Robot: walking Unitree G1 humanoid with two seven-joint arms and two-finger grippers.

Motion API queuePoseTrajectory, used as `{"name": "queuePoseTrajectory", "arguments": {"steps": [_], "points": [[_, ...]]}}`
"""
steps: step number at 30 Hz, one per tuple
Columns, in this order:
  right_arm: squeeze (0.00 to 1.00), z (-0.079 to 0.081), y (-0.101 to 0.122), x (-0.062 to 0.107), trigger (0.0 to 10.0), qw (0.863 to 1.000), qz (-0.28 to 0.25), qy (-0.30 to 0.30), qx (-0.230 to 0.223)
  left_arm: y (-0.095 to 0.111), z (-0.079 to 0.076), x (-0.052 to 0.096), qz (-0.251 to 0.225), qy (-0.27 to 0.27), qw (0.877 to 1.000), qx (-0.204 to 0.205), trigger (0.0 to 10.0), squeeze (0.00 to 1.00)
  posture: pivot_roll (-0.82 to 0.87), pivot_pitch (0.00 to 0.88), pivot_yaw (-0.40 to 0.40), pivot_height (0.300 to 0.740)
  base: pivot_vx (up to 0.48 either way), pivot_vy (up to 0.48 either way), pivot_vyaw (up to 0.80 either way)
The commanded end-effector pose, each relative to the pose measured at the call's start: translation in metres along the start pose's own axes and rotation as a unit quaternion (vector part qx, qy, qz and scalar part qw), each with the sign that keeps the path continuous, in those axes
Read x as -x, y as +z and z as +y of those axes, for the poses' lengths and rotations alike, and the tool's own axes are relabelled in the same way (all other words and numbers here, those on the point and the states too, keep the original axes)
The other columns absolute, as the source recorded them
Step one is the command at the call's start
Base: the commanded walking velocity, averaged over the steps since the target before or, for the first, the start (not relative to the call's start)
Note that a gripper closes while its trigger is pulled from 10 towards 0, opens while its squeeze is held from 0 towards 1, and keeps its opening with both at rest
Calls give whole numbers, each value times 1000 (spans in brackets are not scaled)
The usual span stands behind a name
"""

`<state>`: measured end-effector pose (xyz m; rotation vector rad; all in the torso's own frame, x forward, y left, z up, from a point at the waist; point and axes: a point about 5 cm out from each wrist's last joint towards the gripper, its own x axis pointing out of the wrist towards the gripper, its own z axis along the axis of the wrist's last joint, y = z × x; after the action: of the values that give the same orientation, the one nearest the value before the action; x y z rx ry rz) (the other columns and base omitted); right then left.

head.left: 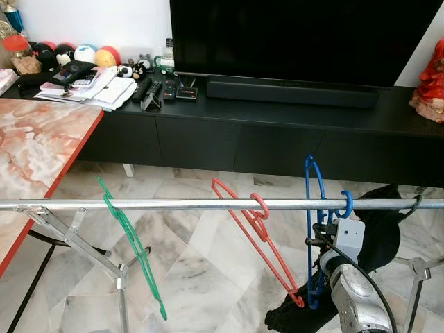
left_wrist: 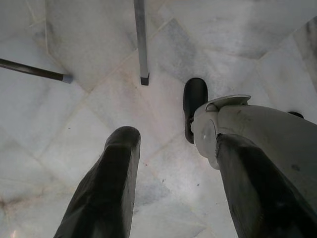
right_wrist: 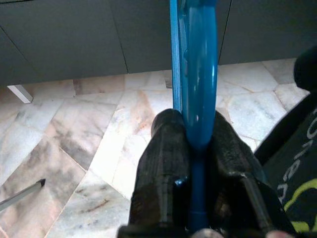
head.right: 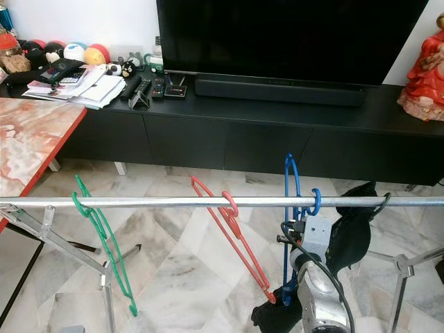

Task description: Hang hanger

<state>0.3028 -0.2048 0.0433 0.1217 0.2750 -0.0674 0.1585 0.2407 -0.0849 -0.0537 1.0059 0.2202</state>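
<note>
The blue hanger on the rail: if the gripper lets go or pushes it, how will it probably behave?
The blue hanger looks thin and plastic, so probably light and fairly stiff. Its hook rests over the round metal rail, so it would likely swing or slide sideways when pushed. The right gripper clamps its smooth, glossy bar, which may be slippery.

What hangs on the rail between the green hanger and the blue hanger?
In the left eye view, one red hanger hangs on the rail between the green hanger and the blue hanger, which the right claw grips.
</note>
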Motion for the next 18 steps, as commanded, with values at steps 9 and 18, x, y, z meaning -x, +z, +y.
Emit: {"name": "queuePoseTrajectory", "arguments": {"steps": [9, 18], "points": [[1000, 7, -25, 32, 10000, 1000, 7, -18, -19, -13, 5, 2, 23, 6, 1000, -4, 10000, 0, -13, 163, -48, 740, 0, 0, 0], [0, 8, 0, 47, 10000, 996, -85, -24, 7, -15, 4, 2, 25, 3, 1000, -8, 10000, 0, -28, 146, -51, 740, 0, 0, 0]]}}
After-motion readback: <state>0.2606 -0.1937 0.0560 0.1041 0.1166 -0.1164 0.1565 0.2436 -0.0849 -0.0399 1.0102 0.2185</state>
